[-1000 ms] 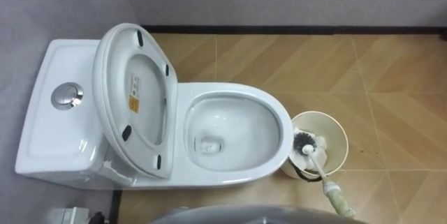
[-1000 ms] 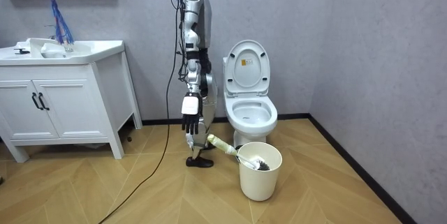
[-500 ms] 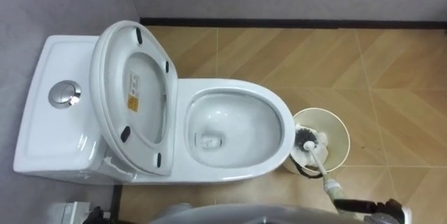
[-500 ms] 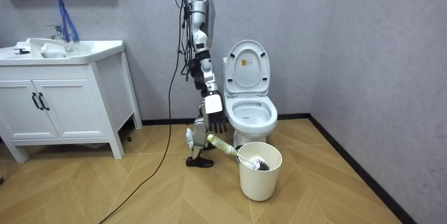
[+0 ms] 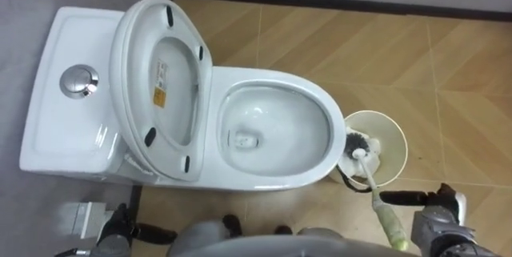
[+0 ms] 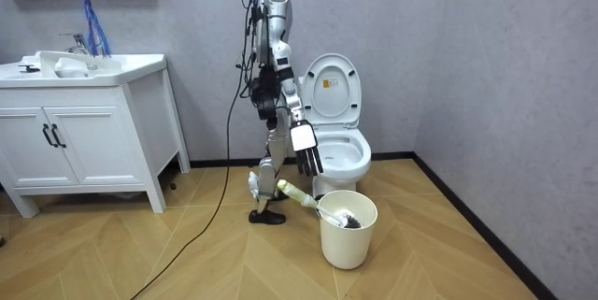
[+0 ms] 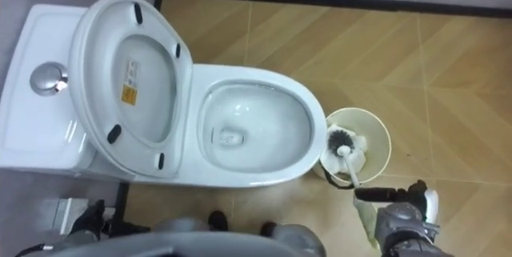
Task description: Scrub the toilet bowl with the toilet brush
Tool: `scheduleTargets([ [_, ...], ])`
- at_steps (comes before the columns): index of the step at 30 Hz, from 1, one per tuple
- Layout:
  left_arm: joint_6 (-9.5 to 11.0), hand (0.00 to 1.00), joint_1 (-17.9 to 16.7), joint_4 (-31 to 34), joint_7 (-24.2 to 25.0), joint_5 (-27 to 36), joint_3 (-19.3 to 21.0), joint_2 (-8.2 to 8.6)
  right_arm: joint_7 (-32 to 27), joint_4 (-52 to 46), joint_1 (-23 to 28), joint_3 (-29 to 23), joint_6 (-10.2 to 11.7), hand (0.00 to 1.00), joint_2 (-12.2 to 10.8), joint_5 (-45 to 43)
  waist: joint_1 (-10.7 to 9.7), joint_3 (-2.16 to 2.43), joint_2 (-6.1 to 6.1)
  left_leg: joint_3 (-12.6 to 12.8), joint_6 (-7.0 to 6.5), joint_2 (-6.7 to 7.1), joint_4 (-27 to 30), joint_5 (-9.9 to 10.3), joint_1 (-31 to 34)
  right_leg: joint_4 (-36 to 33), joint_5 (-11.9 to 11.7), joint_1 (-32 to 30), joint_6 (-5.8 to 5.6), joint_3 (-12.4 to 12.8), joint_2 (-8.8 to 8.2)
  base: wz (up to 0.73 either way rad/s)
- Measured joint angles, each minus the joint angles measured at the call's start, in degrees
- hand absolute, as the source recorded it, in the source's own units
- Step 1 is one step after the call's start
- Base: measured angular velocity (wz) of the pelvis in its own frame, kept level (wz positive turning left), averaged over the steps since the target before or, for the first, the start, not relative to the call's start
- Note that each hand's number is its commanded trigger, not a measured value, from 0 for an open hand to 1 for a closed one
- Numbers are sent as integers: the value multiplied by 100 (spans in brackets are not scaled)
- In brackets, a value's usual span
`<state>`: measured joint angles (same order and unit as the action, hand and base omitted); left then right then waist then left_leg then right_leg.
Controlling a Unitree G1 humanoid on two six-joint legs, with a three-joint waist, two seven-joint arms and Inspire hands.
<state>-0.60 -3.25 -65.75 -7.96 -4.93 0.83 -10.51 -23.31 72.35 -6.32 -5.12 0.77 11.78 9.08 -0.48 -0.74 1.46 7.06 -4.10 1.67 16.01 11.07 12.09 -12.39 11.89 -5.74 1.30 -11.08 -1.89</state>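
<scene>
Reaching in from the lower right, the robot's right hand [image 5: 428, 206] has its dark fingers [image 5: 404, 198] stretched out straight and close together, curled round nothing. The fingertips lie just beside the shaft of the long white toilet brush with the pale green grip [image 5: 370, 178] - whether they touch it cannot be told.

The brush stands in the round cream plastic bucket [image 5: 392, 133]. Its dark bristle head is down inside, and its handle leans out over the rim toward the robot. The bucket sits on the tan wood-pattern floor [image 5: 336, 41], touching or just beside the front of the white ceramic toilet [image 5: 272, 178]. The toilet's oval seat and lid [image 5: 140, 89] are raised against the tank, which carries a round chrome flush button [image 5: 80, 81]. The bowl is open, with a little water at the bottom.

The left hand [image 5: 112, 223] shows low at the left edge, near the base of the tank - its state cannot be made out.

In the room view the robot stands at the toilet's side, leaning forward. Its right hand [image 6: 306, 150] hangs open above the grip end of the brush [image 6: 294, 192]. A white vanity cabinet with a basin [image 6: 84, 132] stands at the room view's left, well apart.
</scene>
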Motion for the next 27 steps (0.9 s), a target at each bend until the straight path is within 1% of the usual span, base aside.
scheduleTargets([
  [1, 32, 0, 85, 0, -18, 69, -2, 0, -15, 100, -65, 59, 41, 0, 2, 19, 11, 0, -28, -40, -6, -2, 85, -3, 149, -74, 0, -135, 0, -10, -3, 8],
  [2, 69, 0, 176, -2, -35, 95, -16, 0, -17, 191, -113, 135, 47, 0, 3, 57, 61, -2, -44, -76, -11, -6, 157, -6, 291, -145, 1, -274, 1, -16, -3, 7],
  [3, 84, 0, 224, -3, -38, 109, -51, -1, -16, 232, -128, 185, 51, 0, 5, 106, 69, -1, -47, -93, -17, -7, 187, -10, 361, -197, 3, -357, 3, -25, -8, 5],
  [5, 98, 0, 415, -8, -52, 193, -277, 3, 29, 453, -284, 406, 42, 0, 13, 243, 128, -8, -59, -105, -41, -25, 377, -25, 695, -550, 41, -759, 0, -5, -29, 4],
  [6, 101, 0, 455, -19, -53, 211, -338, 7, 51, 455, -326, 442, 40, 0, 12, 242, 134, -10, -59, -107, -48, -25, 411, -29, 773, -619, 50, -848, -1, -11, -40, 0],
  [7, 102, 0, 548, -30, -52, 225, -419, 25, 78, 455, -405, 479, 40, 0, 16, 218, 153, -29, -75, -126, -63, -25, 542, -37, 954, -755, 58, -1025, 2, -19, -55, 5],
  [9, 102, 0, 754, -57, -52, 320, -445, 59, 74, 549, -585, 479, 41, 0, 48, 183, 155, -88, -115, -180, -71, -27, 784, -37, 1280, -952, 80, -1302, 7, -46, -77, 9],
  [10, 103, 0, 904, -60, -53, 338, -449, 64, 68, 580, -672, 483, 37, 0, 87, 193, 159, -115, -143, -227, -99, -12, 937, -35, 1532, -1154, 129, -1549, 21, -105, -119, 17],
  [11, 109, 0, 1058, -51, -67, 447, -490, 55, 68, 604, -754, 503, 30, 0, 136, 244, 180, -133, -164, -255, -135, -3, 1107, -34, 1798, -1419, 177, -1846, 19, -115, -154, 16],
  [12, 112, 0, 1123, -38, -94, 478, -544, 47, 68, 612, -797, 513, 27, 0, 164, 266, 197, -136, -165, -255, -152, 5, 1199, -25, 1935, -1570, 218, -2003, 22, -112, -183, 12],
  [13, 113, 0, 1219, -16, -150, 559, -615, 49, 67, 658, -882, 520, -16, 0, 218, 282, 241, -143, -172, -256, -177, 22, 1372, -7, 2187, -1877, 293, -2292, 27, -108, -210, 5],
  [15, 105, 0, 1284, 109, -198, 563, -630, 44, 67, 684, -997, 544, -96, 0, 255, 283, 262, -144, -166, -261, -203, 63, 1615, 9, 2543, -2232, 384, -2715, 39, -93, -293, 9],
  [16, 99, 0, 1301, 234, -260, 624, -669, 41, 67, 686, -1056, 585, -122, 0, 295, 285, 255, -148, -159, -264, -199, 116, 1764, 10, 2790, -2500, 486, -3011, 35, -51, -359, 15],
  [17, 92, 0, 1309, 353, -282, 700, -677, 42, 67, 680, -1074, 631, -153, 0, 343, 303, 269, -150, -166, -263, -205, 137, 1910, -3, 3035, -2712, 542, -3292, 28, -33, -412, 14],
  [18, 90, 0, 1307, 406, -296, 759, -677, 36, 67, 677, -1081, 656, -161, 0, 357, 330, 282, -150, -166, -262, -208, 139, 1981, -10, 3146, -2799, 564, -3408, 38, -31, -415, 8],
  [19, 78, 0, 1307, 531, -337, 893, -679, 31, 65, 675, -1124, 737, -168, 0, 389, 414, 303, -151, -165, -262, -208, 145, 2113, -26, 3354, -2976, 593, -3641, 71, -23, -435, 6],
  [20, 69, 0, 1311, 700, -411, 955, -715, 33, 52, 674, -1127, 780, -170, 0, 447, 475, 342, -151, -165, -259, -211, 154, 2280, -24, 3590, -3182, 631, -3871, 86, -22, -506, 8],
  [21, 69, 0, 1325, 787, -441, 982, -761, 32, 37, 677, -1127, 798, -171, 0, 483, 487, 365, -151, -165, -259, -214, 162, 2368, -20, 3712, -3294, 656, -3979, 93, -21, -512, 11],
  [23, 77, 0, 1419, 1088, -551, 1103, -1016, 0, 13, 677, -1212, 929, -212, 0, 638, 505, 406, -161, -182, -247, -227, 196, 2711, -11, 4194, -3746, 762, -4483, 118, -11, -608, 12],
  [24, 77, 0, 1446, 1155, -555, 1119, -1070, -10, 12, 679, -1267, 960, -213, 0, 675, 510, 405, -172, -200, -247, -232, 194, 2813, -3, 4316, -3853, 787, -4598, 124, -13, -621, 8],
  [26, 85, 0, 1524, 1450, -561, 1220, -1283, -34, 11, 680, -1456, 1141, -207, 0, 780, 585, 408, -199, -228, -245, -230, 200, 3155, 15, 4773, -4250, 885, -5053, 156, -21, -711, 9],
  [27, 89, 0, 1525, 1538, -558, 1220, -1306, -34, 13, 681, -1492, 1180, -204, 0, 792, 594, 410, -200, -227, -245, -227, 199, 3234, 22, 4868, -4335, 904, -5155, 166, -21, -722, 8],
])
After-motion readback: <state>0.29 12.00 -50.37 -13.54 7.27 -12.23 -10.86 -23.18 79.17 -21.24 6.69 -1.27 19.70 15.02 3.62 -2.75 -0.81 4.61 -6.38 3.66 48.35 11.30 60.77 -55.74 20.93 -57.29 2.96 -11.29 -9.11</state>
